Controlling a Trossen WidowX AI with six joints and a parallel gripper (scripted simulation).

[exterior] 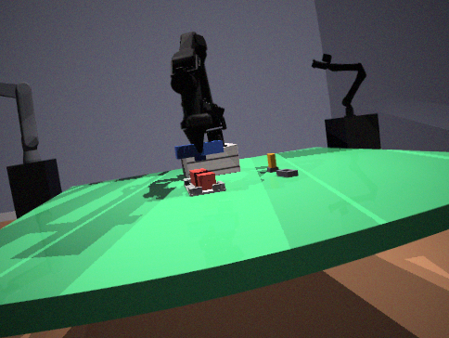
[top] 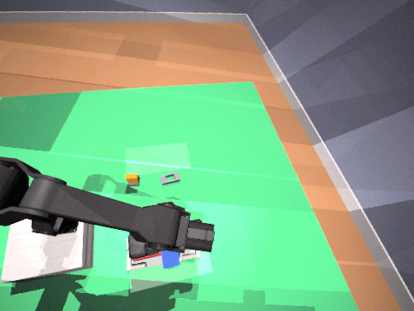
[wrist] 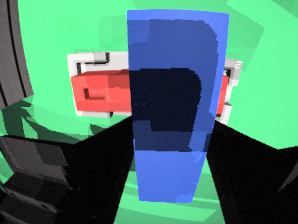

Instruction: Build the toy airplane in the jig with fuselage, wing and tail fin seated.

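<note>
My gripper (exterior: pixel 200 150) is shut on the blue wing (exterior: pixel 196 151), a flat blue plate held crosswise a little above the jig. In the wrist view the wing (wrist: pixel 176 103) hangs between my dark fingers and covers the middle of the red fuselage (wrist: pixel 107 92). The red fuselage (exterior: pixel 202 177) lies in the white and grey cradle (exterior: pixel 205 191). In the top view the arm hides most of the fuselage; a corner of the wing (top: pixel 170 259) shows over the jig (top: pixel 160 260). The orange tail fin (top: pixel 133 178) stands apart on the green mat.
A small grey holder with a slot (top: pixel 170 178) lies right of the tail fin. A white box-like block (top: pixel 44 249) (exterior: pixel 211 159) stands at the arm's base side, also seen behind the jig. Other robot arms (exterior: pixel 352 125) sit beyond the mat.
</note>
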